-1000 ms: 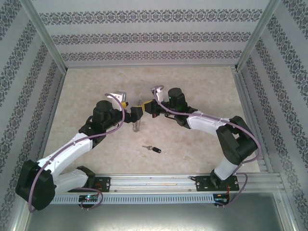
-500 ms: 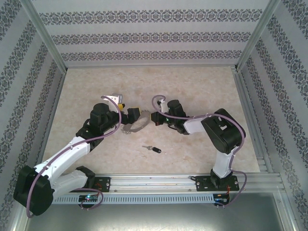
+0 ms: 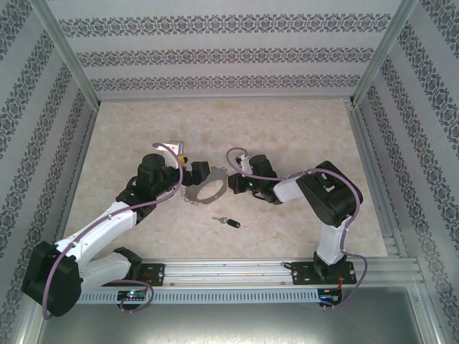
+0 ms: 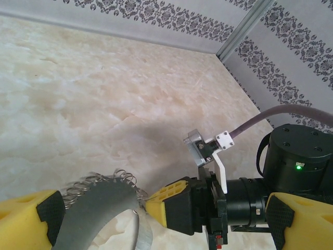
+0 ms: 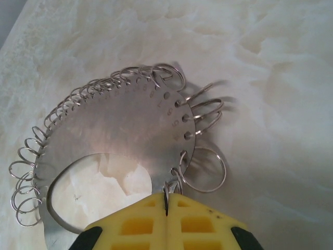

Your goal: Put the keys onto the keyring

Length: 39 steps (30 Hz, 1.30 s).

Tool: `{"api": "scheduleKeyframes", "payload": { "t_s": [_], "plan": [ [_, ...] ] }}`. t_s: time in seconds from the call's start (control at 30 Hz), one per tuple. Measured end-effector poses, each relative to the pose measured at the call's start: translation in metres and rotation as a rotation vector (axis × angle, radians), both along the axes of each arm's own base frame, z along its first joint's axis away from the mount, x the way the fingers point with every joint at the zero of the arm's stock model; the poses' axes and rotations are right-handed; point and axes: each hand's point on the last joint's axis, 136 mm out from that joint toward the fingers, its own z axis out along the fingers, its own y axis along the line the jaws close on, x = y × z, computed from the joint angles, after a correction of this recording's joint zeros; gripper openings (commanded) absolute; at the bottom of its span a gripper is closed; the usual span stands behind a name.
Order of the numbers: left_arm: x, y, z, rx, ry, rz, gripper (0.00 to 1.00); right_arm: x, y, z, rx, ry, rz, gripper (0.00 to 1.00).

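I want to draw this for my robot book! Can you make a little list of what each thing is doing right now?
left gripper: open, fingers wide apart, by the keyring's left edge
right gripper: shut on the keyring's rim
keyring: flat grey hoop fringed with small wire loops, low by the table
key: lying loose on the table, nearer the arm bases than the keyring
job: key not yet on the keyring
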Motion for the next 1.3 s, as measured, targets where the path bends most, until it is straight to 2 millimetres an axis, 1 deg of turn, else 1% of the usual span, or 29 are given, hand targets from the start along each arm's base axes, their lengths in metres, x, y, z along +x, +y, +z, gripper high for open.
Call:
{"api": "scheduleKeyframes", "payload": {
  "t_s": [0.07,0.27,0.4,0.5,0.6,0.87,0.97,1.13,1.3],
  "plan": [
    [0.000,0.000,0.001,-0.004,-0.002,0.001,1.00,-0.005,-0.001,-0.005,-0.007,0.016,0.001,0.15],
    [0.001,-0.001,0.000,-0.008,0.000,-0.001,1.00,-0.013,-0.006,0.001,-0.006,0.018,-0.004,0.27],
    [0.002,-0.002,0.001,-0.011,-0.005,-0.001,1.00,-0.015,-0.009,0.013,-0.005,0.007,-0.010,0.32],
    [0.002,-0.002,0.001,-0.011,-0.006,-0.001,1.00,-0.014,-0.009,0.025,0.006,-0.013,-0.013,0.32],
    [0.002,-0.002,0.000,-0.010,-0.005,-0.001,1.00,-0.014,-0.010,0.030,0.006,-0.020,-0.017,0.32],
    [0.001,-0.001,-0.002,-0.008,-0.002,-0.001,1.00,-0.023,-0.007,0.020,-0.035,0.005,-0.005,0.32],
    [0.001,-0.001,-0.002,-0.009,-0.003,-0.001,1.00,-0.026,-0.004,0.014,-0.049,0.019,0.002,0.31],
    [0.001,-0.001,-0.002,-0.009,-0.003,-0.001,1.00,-0.023,-0.003,0.003,-0.076,0.044,0.000,0.31],
    [0.001,-0.001,-0.002,-0.009,-0.003,-0.001,1.00,-0.016,-0.001,0.004,-0.094,0.028,-0.001,0.30]
  ]
}}
